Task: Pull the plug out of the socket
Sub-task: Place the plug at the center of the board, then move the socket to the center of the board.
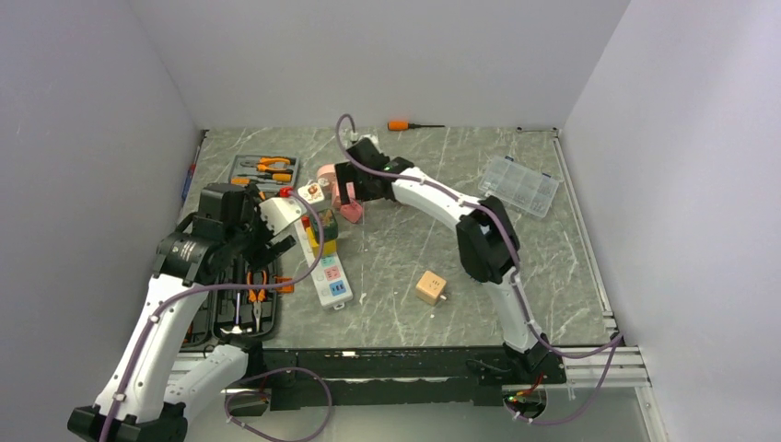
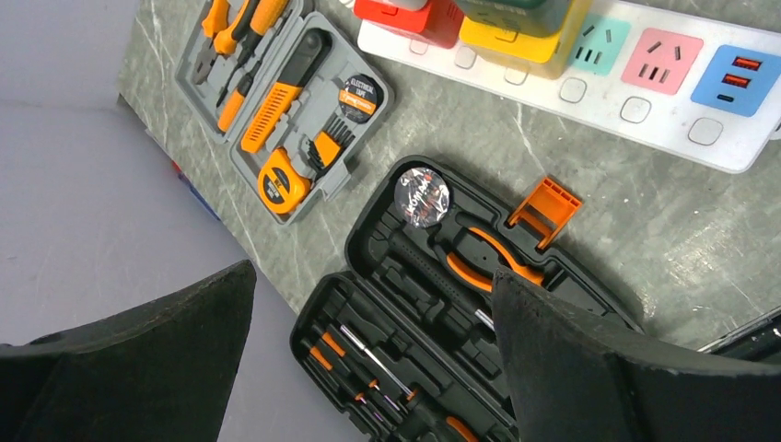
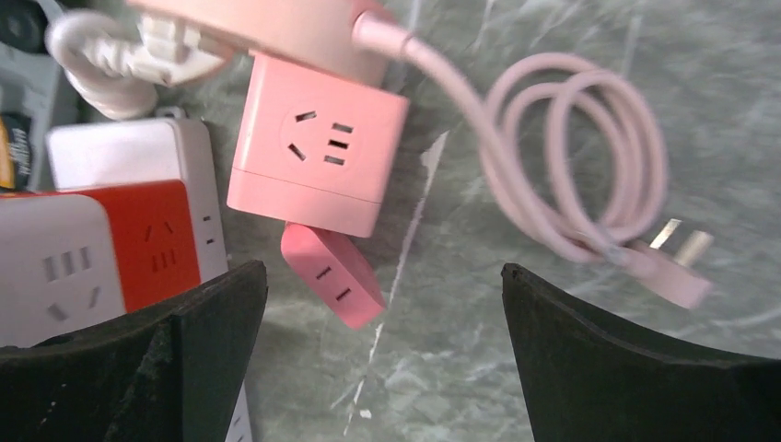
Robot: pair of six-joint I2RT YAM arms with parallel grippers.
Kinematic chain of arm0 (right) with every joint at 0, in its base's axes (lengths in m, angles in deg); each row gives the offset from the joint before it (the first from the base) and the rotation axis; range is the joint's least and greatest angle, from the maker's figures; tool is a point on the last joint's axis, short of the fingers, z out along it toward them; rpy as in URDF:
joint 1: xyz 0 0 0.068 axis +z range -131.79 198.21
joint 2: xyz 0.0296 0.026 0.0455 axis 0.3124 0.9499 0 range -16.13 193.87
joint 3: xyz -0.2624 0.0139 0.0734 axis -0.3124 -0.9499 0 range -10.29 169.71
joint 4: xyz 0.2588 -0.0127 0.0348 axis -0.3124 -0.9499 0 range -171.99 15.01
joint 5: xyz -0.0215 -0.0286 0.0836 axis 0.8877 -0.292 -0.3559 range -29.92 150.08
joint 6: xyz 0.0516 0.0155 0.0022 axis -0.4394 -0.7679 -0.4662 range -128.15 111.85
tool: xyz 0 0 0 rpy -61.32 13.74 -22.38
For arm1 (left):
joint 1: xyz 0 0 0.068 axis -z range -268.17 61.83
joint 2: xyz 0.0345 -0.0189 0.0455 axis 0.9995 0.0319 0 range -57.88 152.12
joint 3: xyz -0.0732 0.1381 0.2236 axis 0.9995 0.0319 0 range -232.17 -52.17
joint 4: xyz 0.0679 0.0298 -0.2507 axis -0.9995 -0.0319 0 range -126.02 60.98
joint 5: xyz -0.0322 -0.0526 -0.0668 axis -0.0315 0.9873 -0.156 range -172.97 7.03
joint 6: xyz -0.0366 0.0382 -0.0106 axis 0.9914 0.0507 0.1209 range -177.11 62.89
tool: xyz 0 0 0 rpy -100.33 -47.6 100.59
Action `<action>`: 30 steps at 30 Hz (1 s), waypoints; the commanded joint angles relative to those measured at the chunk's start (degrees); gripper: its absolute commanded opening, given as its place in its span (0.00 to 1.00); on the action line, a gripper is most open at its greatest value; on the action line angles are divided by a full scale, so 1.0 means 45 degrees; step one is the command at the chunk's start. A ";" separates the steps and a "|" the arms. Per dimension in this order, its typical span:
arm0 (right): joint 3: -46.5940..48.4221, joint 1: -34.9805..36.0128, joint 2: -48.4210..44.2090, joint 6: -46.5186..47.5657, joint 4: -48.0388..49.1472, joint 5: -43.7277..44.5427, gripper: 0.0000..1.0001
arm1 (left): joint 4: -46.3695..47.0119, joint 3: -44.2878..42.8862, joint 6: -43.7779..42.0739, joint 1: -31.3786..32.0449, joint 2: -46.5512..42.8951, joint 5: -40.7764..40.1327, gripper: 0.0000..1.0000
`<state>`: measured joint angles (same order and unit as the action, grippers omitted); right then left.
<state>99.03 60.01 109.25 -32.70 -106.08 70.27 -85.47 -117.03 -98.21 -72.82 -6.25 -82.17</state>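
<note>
Top external view: a grey marbled table (image 1: 396,267) stands inside white walls. The socket (image 1: 330,279), a long white power strip with coloured outlets, lies left of centre and runs from the near side toward the far side. The left wrist view shows a red plug (image 2: 405,14) and a yellow plug (image 2: 502,41) with a green block (image 2: 516,11) on it seated in the strip, next to free mint, pink and blue outlets. The left gripper (image 1: 276,247) hangs just left of the strip over an open black tool case (image 1: 241,313), its fingers spread wide with nothing between them. The right gripper (image 1: 348,198) is near the strip's far end, also spread wide and holding nothing. Under it lie a pink cube socket (image 3: 318,152), a small pink adapter (image 3: 332,276) just beside the cube, and a coiled pink cord (image 3: 571,157). Also on the table are a grey tool tray (image 1: 262,170), a tan cube (image 1: 430,287), a clear compartment box (image 1: 520,184) and an orange-handled screwdriver (image 1: 405,124) at the far edge.
</note>
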 commanded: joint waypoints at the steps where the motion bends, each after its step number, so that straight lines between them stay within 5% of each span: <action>1: 0.1309 0.0370 0.0972 0.0583 -0.0343 -0.0022 0.98 | -0.0034 0.0322 0.0356 -0.0199 -0.0675 0.0392 0.99; 9: 0.0776 0.0398 0.1337 0.0416 0.0822 -0.0518 0.84 | -0.0511 0.0642 0.0330 -0.0231 -0.1331 0.0101 0.99; 19: -0.0857 0.0412 0.1071 0.0219 0.1535 -0.0698 0.32 | -0.1147 0.0922 0.0013 -0.0231 -0.1785 -0.0138 0.99; 30: -0.7347 0.0493 -0.3474 -0.0902 0.3098 0.0340 0.29 | -0.2957 0.0377 -0.1519 -0.0239 -0.1853 0.0496 0.99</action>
<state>74.41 62.17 101.91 -33.86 -91.44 68.37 -94.69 -112.92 -100.94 -73.54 -13.92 -82.08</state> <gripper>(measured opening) 0.291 0.994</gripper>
